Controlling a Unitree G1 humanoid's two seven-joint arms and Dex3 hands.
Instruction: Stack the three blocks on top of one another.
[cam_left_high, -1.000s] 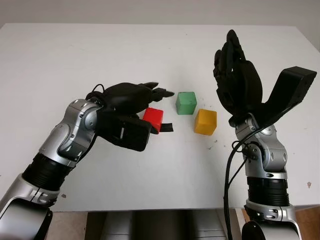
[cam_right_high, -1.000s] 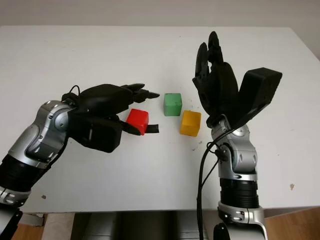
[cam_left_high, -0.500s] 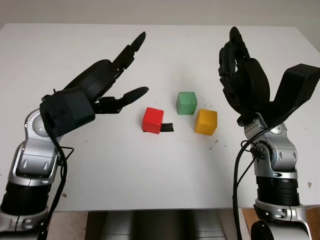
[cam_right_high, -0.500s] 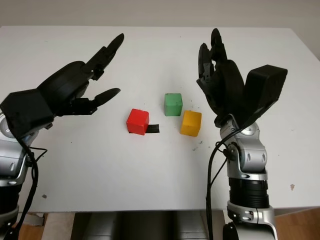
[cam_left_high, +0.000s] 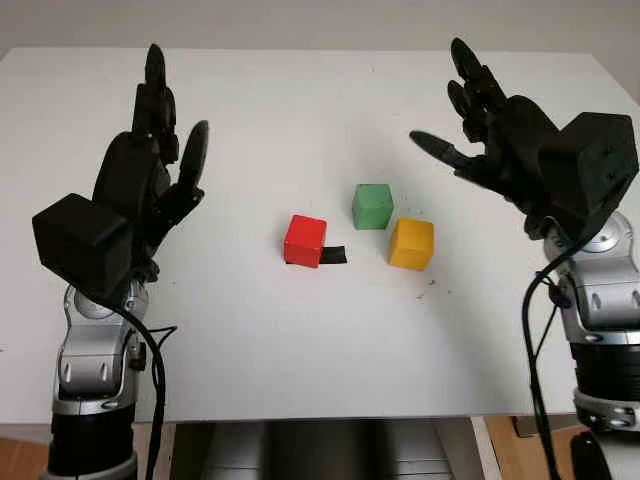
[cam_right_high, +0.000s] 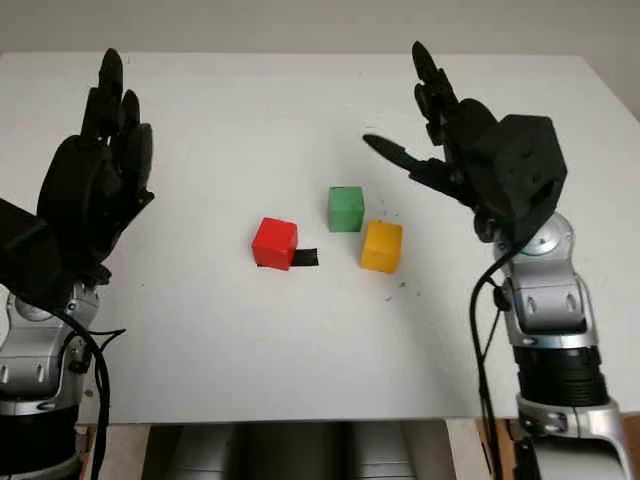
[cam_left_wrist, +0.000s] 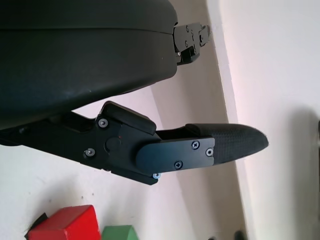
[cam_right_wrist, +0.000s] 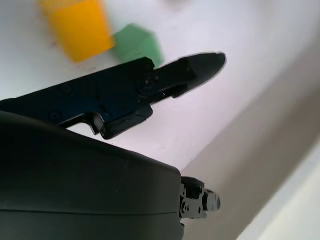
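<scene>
1. The white counter (cam_left_high: 300, 330) carries all three blocks, each lying separately on its surface; nothing is stacked yet, so I judge the task to be at an early step, the left hand having just drawn back from the red block.
2. The left hand (cam_left_high: 140, 190) is raised above the counter's left side, well apart from the blocks. It is open, its fingers (cam_left_high: 155, 85) extended upward and holding nothing.
3. The right hand (cam_left_high: 500, 140) is up over the counter's right side, above and beyond the blocks. It too is open, fingers (cam_left_high: 470, 85) wide and empty.
4. The red block (cam_left_high: 305, 240) sits near the middle of the counter, partly over a small black mark (cam_left_high: 335, 255).
5. The yellow block (cam_left_high: 411, 244) lies to the right of the red one, and the green block (cam_left_high: 372, 206) sits just beside it, a little farther back.
6. The next move likely calls for one hand to come down over a block, close its fingers on two opposite faces, lift it clear and set it squarely on a neighbour.
</scene>
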